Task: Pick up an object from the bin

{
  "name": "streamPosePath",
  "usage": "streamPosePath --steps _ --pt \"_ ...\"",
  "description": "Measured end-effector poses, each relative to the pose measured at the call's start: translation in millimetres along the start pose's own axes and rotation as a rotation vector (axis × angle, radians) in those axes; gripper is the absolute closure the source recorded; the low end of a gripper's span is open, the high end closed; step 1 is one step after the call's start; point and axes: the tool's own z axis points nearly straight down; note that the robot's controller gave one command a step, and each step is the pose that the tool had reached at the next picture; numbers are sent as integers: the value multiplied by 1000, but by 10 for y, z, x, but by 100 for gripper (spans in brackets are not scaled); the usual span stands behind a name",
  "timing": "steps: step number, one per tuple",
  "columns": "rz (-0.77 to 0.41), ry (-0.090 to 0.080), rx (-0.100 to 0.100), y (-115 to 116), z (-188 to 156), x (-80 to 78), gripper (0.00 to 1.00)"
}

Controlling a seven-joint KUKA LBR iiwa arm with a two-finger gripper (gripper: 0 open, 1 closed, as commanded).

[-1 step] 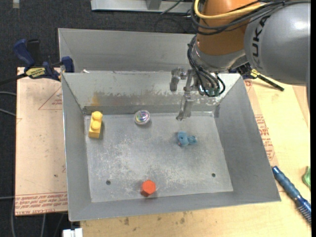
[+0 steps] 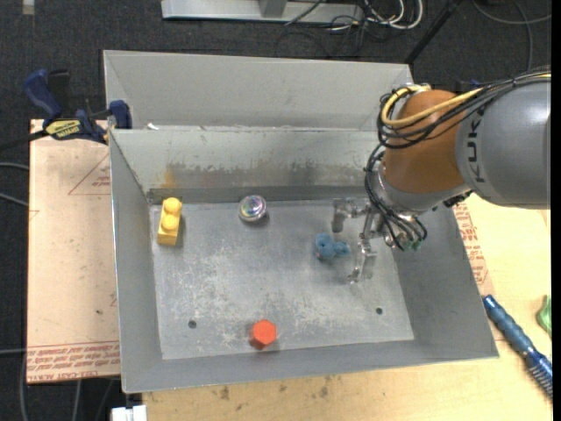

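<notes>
1. Camera view: the gripper (image 2: 352, 239) is seen low in the right half of the grey bin (image 2: 140, 323); its fingers are held apart, with nothing between them.
2. A small blue piece (image 2: 331, 249) is located on the floor just left of the fingers; the spread is judged to suit closing on it.
3. Its long axis is judged roughly left-right; its ends cannot be distinguished.
4. A yellow block (image 2: 168, 222), silver cap (image 2: 252, 208) and red piece (image 2: 263, 333) are placed well apart.

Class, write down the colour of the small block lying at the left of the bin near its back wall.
The block is yellow, shown best in the camera view.
</notes>
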Motion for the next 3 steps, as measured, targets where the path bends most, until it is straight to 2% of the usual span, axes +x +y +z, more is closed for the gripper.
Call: streamPosePath --steps 1,2,3 --pt "25 -7 -2 56 253 -78 0" --pt "26 -10 -2 52 231 -86 100" --pt "-25 -17 1 211 -1312 364 100"
